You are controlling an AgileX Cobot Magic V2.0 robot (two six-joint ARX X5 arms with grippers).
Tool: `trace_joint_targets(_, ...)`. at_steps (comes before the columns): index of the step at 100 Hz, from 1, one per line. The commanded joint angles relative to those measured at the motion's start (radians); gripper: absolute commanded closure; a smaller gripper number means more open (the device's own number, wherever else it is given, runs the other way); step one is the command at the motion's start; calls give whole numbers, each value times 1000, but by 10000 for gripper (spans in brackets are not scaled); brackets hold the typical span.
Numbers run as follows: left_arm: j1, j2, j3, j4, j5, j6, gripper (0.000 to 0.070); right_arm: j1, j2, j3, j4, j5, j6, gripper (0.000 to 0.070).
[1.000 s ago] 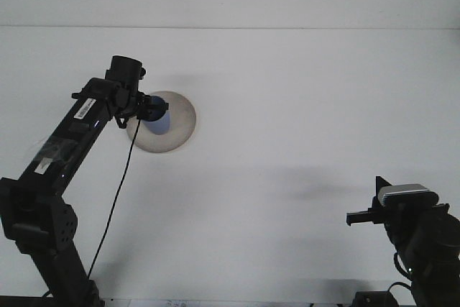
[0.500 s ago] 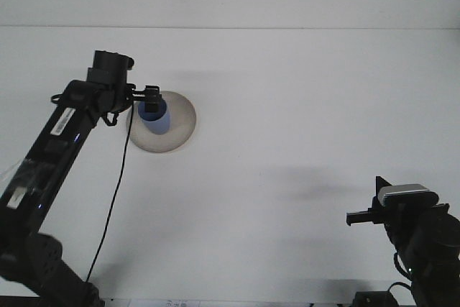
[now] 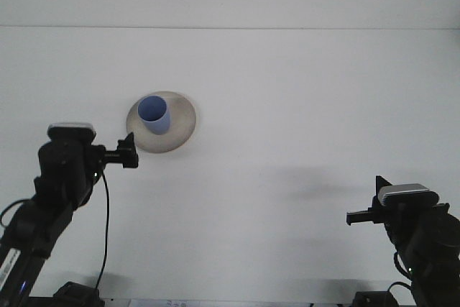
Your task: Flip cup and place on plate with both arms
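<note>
- I see the blue cup (image 3: 154,113) standing upright, mouth up, on the beige plate (image 3: 181,126). It sits about in the middle of the plate.
- The plate lies on the white table (image 3: 302,106), left of centre and about midway between the far edge and the near edge, well within reach of my left arm.
- My left gripper (image 3: 129,153) holds nothing. It sits just off the near-left rim of the plate, apart from the cup, so nothing can knock the cup over.
- Its fingers show only as a dark block, end on; I cannot tell whether they are spread or pressed together.
- My right gripper (image 3: 355,217) rests near the near-right corner of the table, well apart from the plate and holding nothing. It looks parked so that the working area stays free.
- Its fingers are likewise too dark and small to judge.
- With the cup upright on the plate and both grippers clear, I judge the task done, or all but done.
</note>
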Motion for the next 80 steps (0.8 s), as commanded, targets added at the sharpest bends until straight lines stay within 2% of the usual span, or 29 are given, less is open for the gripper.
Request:
trace_joint_targets(1, -2, -66, -107, 35, 3, -24, 123, 2, 5, 7, 13, 0, -1, 700)
trace_joint_targets(6, -2, -120, -180, 61, 3, -23, 149, 2, 5, 7, 13, 0, -1, 700)
trace_joint_targets(10, -2, -154, -228, 79, 3, -23, 223, 2, 5, 7, 13, 0, -1, 700)
trace_joint_targets(14, -2, -182, -266, 93, 3, -28, 339, 2, 5, 7, 13, 0, -1, 700)
trace_joint_targets(21, -3, -217, -303, 105, 3, -58, 612, 2, 5, 7, 13, 0, -1, 700)
trace_joint_targets(22, -3, -220, -305, 105, 3, -59, 633, 2, 5, 7, 13, 0, -1, 700)
trace_joint_targets(23, -3, -222, -307, 105, 3, -61, 694, 2, 5, 7, 13, 0, -1, 700)
trace_joint_targets(80, -3, -256, -307, 105, 3, -61, 688, 2, 5, 7, 13, 0, -1, 700)
